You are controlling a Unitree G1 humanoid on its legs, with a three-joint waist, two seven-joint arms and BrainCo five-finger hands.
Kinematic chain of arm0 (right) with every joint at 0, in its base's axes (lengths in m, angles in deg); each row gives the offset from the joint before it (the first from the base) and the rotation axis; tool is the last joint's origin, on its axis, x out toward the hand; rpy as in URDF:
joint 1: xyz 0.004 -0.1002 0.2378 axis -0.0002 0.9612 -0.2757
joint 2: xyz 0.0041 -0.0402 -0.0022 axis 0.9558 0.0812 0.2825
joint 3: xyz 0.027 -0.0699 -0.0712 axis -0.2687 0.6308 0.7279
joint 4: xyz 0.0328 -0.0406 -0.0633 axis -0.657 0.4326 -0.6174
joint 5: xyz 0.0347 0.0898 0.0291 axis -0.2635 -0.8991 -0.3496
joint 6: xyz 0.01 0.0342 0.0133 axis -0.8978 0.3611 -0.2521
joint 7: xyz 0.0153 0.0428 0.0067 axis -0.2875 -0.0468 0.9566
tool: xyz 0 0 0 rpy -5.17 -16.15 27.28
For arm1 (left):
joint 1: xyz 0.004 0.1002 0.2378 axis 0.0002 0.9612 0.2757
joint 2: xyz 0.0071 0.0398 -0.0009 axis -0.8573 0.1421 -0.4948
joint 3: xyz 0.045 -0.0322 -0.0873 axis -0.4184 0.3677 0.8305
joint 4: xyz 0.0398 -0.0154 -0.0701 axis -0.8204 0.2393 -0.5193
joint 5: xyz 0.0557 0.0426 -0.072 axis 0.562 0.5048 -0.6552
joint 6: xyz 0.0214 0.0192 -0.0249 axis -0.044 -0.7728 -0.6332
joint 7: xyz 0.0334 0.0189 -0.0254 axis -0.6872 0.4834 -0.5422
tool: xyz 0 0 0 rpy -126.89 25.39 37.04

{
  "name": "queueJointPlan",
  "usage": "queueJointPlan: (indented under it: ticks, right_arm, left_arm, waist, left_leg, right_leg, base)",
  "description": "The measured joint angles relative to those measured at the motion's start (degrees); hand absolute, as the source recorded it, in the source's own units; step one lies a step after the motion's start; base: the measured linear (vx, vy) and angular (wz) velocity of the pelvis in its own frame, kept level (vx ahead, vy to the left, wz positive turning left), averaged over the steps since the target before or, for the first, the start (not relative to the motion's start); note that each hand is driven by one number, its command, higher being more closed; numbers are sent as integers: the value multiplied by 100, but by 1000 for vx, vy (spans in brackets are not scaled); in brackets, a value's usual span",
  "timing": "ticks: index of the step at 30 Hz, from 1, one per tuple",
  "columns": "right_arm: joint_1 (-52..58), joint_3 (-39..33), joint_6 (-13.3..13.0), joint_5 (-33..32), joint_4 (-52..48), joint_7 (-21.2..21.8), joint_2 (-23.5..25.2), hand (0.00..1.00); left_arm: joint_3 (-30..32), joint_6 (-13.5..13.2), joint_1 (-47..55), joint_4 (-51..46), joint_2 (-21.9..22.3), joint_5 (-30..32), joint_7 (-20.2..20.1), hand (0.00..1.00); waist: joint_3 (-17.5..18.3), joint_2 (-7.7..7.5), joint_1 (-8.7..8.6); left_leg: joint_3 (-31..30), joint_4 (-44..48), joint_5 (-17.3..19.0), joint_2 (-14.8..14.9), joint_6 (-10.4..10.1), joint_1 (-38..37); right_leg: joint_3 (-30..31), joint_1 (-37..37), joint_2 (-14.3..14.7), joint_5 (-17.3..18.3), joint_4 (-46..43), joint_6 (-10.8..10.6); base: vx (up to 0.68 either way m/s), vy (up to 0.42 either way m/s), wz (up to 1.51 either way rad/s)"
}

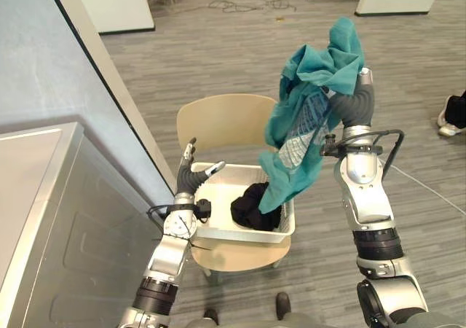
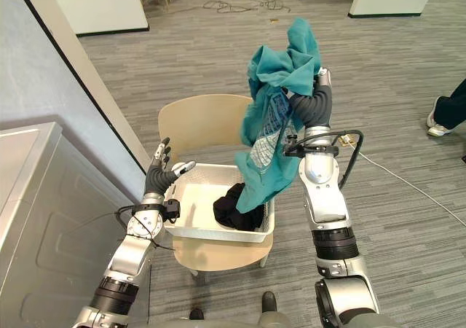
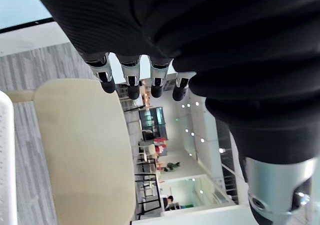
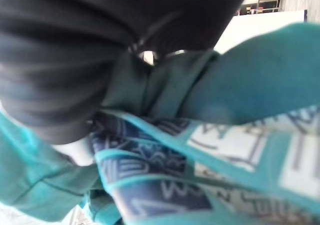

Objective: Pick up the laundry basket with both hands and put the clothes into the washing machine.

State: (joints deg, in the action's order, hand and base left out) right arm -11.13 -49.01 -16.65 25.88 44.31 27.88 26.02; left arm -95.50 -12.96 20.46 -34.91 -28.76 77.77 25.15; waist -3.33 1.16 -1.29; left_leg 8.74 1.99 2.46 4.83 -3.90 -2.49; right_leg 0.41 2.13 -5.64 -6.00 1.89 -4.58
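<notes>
Silver-grey washing machine (image 1: 29,175) stands left of white perforated plastic laundry basket (image 1: 233,233). Left hand (image 1: 191,171), fingers released, above basket's left rim. Right hand (image 1: 355,102) grasps teal printed shirt (image 1: 309,124) high over basket's right side. Judgement: lift until hem clears rim, then swing toward machine. Count: one basket, two garments: the shirt, and a black garment (image 1: 251,205) inside basket.
</notes>
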Motion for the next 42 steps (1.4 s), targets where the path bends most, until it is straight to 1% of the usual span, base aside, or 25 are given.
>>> queueJointPlan:
  ticks: [3, 9, 11, 12, 14, 15, 18, 22, 28, 29, 31, 38, 42]
  right_arm:
    - [-126, 72, 0, -37, 0, 1, -8, 100]
    - [-327, 116, -52, -197, -12, 18, -136, 100]
    - [-337, 148, -61, -210, -138, 70, -250, 100]
    - [-342, 169, -71, -216, -174, 91, -261, 100]
    - [-417, 293, -130, -247, -185, 131, -262, 100]
    - [-419, 324, -146, -247, -188, 135, -262, 100]
    - [-419, 453, -177, -248, -189, 163, -257, 100]
    - [-419, 626, -177, -251, -190, 250, -222, 100]
    - [-419, 866, -206, -314, -401, 285, -212, 100]
    - [-418, 897, -206, -325, -401, 318, -215, 100]
    - [-419, 963, -205, -428, -400, 374, -207, 100]
    - [-418, 1060, -205, -432, -400, 374, -60, 100]
    - [-406, 1057, -207, -429, -400, 371, -5, 100]
  left_arm:
    - [-153, -33, -218, 1, -92, -198, -102, 0]
    - [-845, -112, -1089, 48, -269, -420, -347, 0]
    - [-1156, -206, -1485, 286, -307, -422, -400, 0]
    - [-1196, -211, -1547, 345, -311, -422, -422, 0]
    - [-1430, -209, -1797, 650, -381, -428, -473, 0]
    - [-1492, -208, -1862, 733, -389, -430, -472, 0]
    - [-1781, -201, -2212, 1078, -378, -433, -474, 0]
    - [-1827, -197, -2528, 1360, -277, -436, -462, 0]
    - [-2057, -185, -3183, 1727, -116, -544, -427, 0]
    - [-2073, -185, -3269, 1734, -119, -545, -423, 100]
    - [-2169, -185, -3458, 1871, -116, -617, -365, 100]
    - [-2171, -190, -3714, 1956, -115, -776, -187, 100]
    - [-2152, -204, -3729, 1951, -127, -770, -83, 100]
  waist:
    - [44, 53, -60]
    - [72, 88, -126]
    - [76, 92, -147]
    - [76, 92, -165]
    - [77, 90, -275]
    - [79, 87, -285]
    - [81, 83, -327]
    - [85, 77, -415]
    - [95, 61, -437]
    - [97, 57, -443]
    - [106, 42, -440]
    - [110, 0, -486]
    - [116, -80, -484]
  left_leg:
    - [56, -4, -1, -2, 0, -5]
    - [98, -16, -4, -1, -1, -13]
    - [81, -17, -4, -1, -1, -13]
    - [78, -18, -4, -1, -1, -13]
    - [66, -24, -4, -3, -1, -17]
    - [66, -27, -4, -4, -1, -18]
    - [65, -33, -4, -5, -1, -26]
    - [32, -31, -4, -4, -1, -42]
    - [34, -51, -5, -4, -1, -45]
    - [45, -70, -7, -4, -2, -55]
    - [75, -122, -12, -2, -7, -98]
    - [94, -175, -12, 4, -7, -130]
    - [124, -176, -12, 10, -7, -154]
  right_leg:
    - [67, 5, 5, -43, 52, -1]
    - [123, -5, 12, -108, 138, -15]
    - [121, -16, 13, -112, 144, -17]
    - [120, -21, 13, -113, 148, -17]
    - [117, -34, 12, -113, 159, -17]
    - [118, -35, 12, -113, 160, -17]
    - [120, -39, 12, -113, 161, -17]
    - [117, -77, 11, -112, 173, -17]
    - [125, -81, 13, -113, 206, -16]
    - [127, -80, 17, -114, 213, -16]
    - [133, -82, 26, -113, 217, -16]
    - [142, -83, 40, -113, 232, -16]
    - [170, -87, 48, -113, 233, -16]
  base:
    - [-38, 6, -11]
    - [-11, 2, -4]
    - [3, 4, 3]
    - [6, 3, 3]
    - [0, 0, 0]
    - [0, 0, 0]
    - [0, 0, 0]
    - [-11, 2, 2]
    - [0, 0, 0]
    - [-1, -5, -3]
    - [5, -7, -7]
    - [1, -1, -1]
    - [-12, -3, -3]
